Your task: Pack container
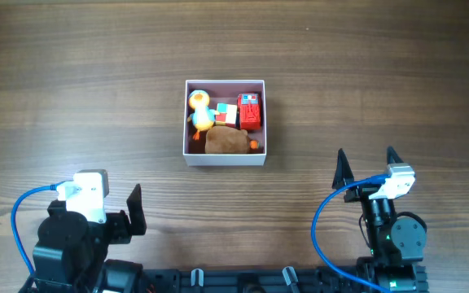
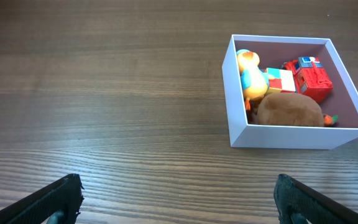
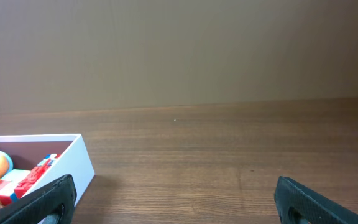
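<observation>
Container (image 1: 225,159) well ahead, between left pincer (image 2: 179,188) and right pincer (image 1: 366,156), both spread.

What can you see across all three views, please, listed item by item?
table: one, brown wood, under everything
container: one, white walls and pink inside, centre of the table
duck toy: one, yellow and orange, container's far left corner
cube: one, red, white and green, between the duck and the red toy
red toy: one, red with blue marks, container's far right corner
plush: one, brown, along the container's near wall
cables: two, blue, one looping at each arm
left hand: one, black, open, near left, holding nothing
right hand: one, black, open, near right, holding nothing
</observation>
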Tool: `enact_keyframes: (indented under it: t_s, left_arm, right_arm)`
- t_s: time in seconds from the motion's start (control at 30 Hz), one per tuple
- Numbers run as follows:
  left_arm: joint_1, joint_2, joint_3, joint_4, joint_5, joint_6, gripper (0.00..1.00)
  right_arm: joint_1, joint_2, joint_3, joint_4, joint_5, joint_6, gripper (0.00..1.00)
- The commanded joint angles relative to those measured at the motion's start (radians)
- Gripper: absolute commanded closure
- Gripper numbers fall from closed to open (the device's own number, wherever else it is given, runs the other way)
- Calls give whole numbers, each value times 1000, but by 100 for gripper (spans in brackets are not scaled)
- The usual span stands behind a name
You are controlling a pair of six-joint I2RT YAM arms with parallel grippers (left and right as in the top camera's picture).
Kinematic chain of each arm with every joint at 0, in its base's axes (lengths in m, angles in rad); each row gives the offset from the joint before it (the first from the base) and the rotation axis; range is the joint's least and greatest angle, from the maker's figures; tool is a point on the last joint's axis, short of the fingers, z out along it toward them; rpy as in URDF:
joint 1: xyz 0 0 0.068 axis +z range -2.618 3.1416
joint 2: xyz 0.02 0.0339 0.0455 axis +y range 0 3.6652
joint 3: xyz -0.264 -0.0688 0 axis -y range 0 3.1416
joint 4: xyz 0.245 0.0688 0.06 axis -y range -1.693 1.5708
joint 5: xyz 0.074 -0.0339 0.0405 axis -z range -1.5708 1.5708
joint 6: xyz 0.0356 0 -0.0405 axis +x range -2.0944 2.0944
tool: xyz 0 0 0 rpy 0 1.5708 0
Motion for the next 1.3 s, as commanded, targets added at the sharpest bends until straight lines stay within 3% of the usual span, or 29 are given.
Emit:
enact_keyframes:
  t_s: [0.0,0.47,0.63,0.77,1.07,1.2,1.27]
  left_arm:
    - [-5,-2,-5,3,-10,16,0]
    - [-5,-7,-5,-6,-9,16,0]
    - [126,-157,-59,0,126,12,0]
    - [194,-287,-214,166,158,12,0]
    - [217,-394,-664,955,259,12,0]
    - [217,-394,-765,1132,257,43,0]
    - [231,-394,-805,1149,258,40,0]
  right_arm:
    - [-5,-10,-1,5,-19,-13,0]
    - [-5,-10,-1,5,-19,-13,0]
    - [-5,-10,-1,6,-19,-13,0]
    - [-5,-10,-1,5,-19,-13,0]
    - [-5,-10,-1,5,-19,-13,0]
    - [-5,-10,-1,5,-19,-13,0]
    - [-5,-10,-1,5,-19,-13,0]
